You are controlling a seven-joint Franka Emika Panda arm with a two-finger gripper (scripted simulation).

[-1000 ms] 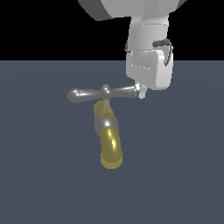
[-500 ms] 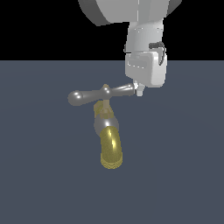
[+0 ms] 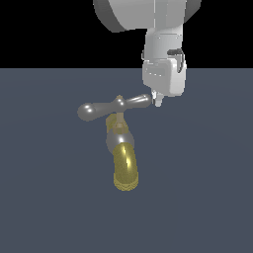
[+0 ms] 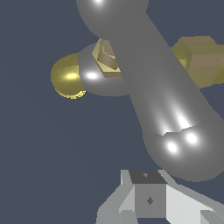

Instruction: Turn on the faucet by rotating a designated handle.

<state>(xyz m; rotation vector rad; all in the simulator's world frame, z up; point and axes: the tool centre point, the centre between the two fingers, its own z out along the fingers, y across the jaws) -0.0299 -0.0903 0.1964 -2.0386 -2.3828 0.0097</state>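
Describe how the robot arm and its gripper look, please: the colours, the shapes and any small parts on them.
The arm is a thick, rounded, light grey-white tube. The gripper has a boxy, pale grey-white body with smooth faces and small dark details on its side. The fingers are short and whitish; the wrist view shows a grey square block with a dark top. A small dark cable-like curve and a dark diamond marking show.

Fingers (image 3: 157,101) touching right end of tilted handle (image 3: 112,107); brass faucet (image 3: 122,158) below, spout down.
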